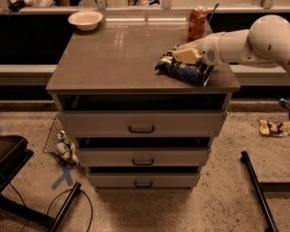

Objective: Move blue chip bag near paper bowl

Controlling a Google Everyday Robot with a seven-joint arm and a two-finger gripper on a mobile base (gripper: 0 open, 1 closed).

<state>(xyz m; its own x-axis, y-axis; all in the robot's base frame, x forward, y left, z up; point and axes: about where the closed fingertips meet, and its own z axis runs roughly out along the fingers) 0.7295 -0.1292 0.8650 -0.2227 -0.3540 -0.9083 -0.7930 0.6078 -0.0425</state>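
Gripper (183,57) rests on the top of the blue chip bag (187,72); whether it pinches the foil I cannot tell. At the far left corner of the cabinet top (121,57) sits the paper bowl (85,19). The bag lies well apart at the right front, with a red soda can (198,22) behind it.
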